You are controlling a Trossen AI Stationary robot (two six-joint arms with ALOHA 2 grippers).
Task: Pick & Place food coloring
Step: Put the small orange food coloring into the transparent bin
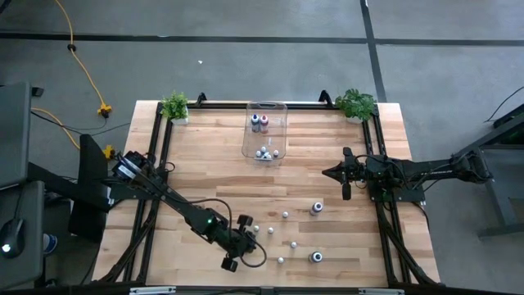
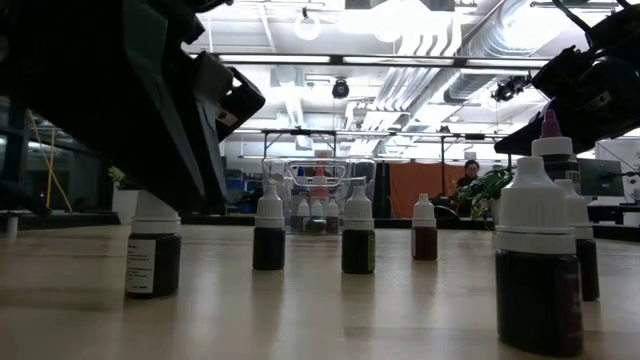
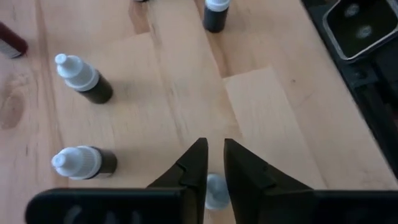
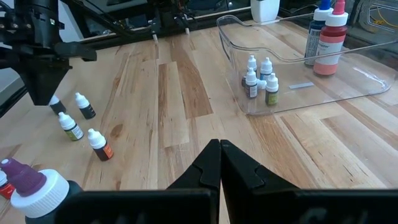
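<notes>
1. Two arms are over your table (image 1: 205, 164): in the high view the left gripper (image 1: 243, 252) sits at the lower centre of the frame and the right gripper (image 1: 341, 175) waits at the centre right.
2. Look at the left wrist view: the left gripper (image 3: 212, 163) has its fingers (image 3: 189, 169) drawn close together around the pale cap of a small bottle (image 3: 216, 190), clenched on it. That bottle stands upright, cap toward the camera.
3. In the same view, two more small bottles with white caps (image 3: 83, 78) (image 3: 82, 163) stand at the left of the frame, their long axes vertical. Another (image 3: 215, 14) stands at the top centre.
4. The low view confirms it for you: every loose bottle there stands on its base with the nozzle pointing up, including a dark one (image 2: 268, 234) left of centre, a greenish one (image 2: 358, 238) at centre and a reddish one (image 2: 425, 230) to its right.
5. You can see the clear bin (image 1: 282, 131) at the upper centre of the high view, with more bottles inside it.
6. In the right wrist view, several tiny bottles (image 4: 251, 83) stand upright in the bin's near end, and two taller ones (image 4: 331, 38) stand at its far end.
7. The right gripper (image 4: 220, 163) shows its two fingers pressed together with nothing between them.
</notes>
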